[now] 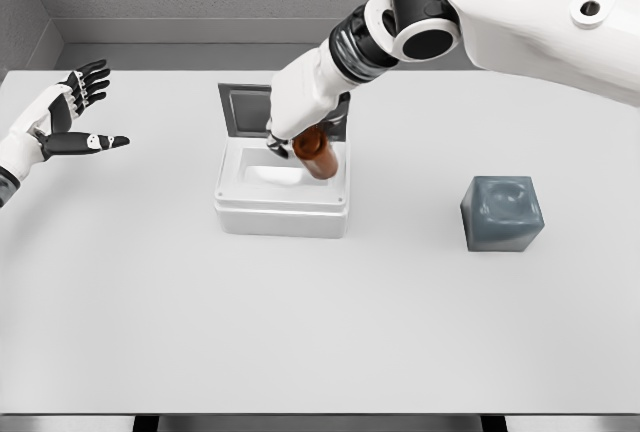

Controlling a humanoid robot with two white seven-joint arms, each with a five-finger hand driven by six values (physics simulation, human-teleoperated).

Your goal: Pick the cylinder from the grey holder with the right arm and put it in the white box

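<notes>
Head view gives me the white table (320,332) filling nearly the whole picture, with a grey wall behind it. Next in size I see the right arm (520,12) coming in from the upper right and slanting down to the left across the table's far half; its forearm covers the right part of the dark lid (245,107) that stands open behind the white box (282,214). The box sits left of the table's middle, its top open, its inside pale and shallow. Well apart to the right stands the grey holder (502,214), a dark grey block with a dimpled top, and I see nothing standing in it. Nothing lies between holder and box.

The left hand (70,112) shows at the far left edge, raised over the table, fingers spread and holding nothing.

The right hand (295,137) is closed around the upper end of the cylinder (317,156), black fingertips wrapped on it. I read the cylinder as a glossy brown-orange piece, short and round. It hangs over the box's right rear part, its long axis tilted, lower end pointing down and right toward the box's interior. I cannot tell whether it touches the box.
</notes>
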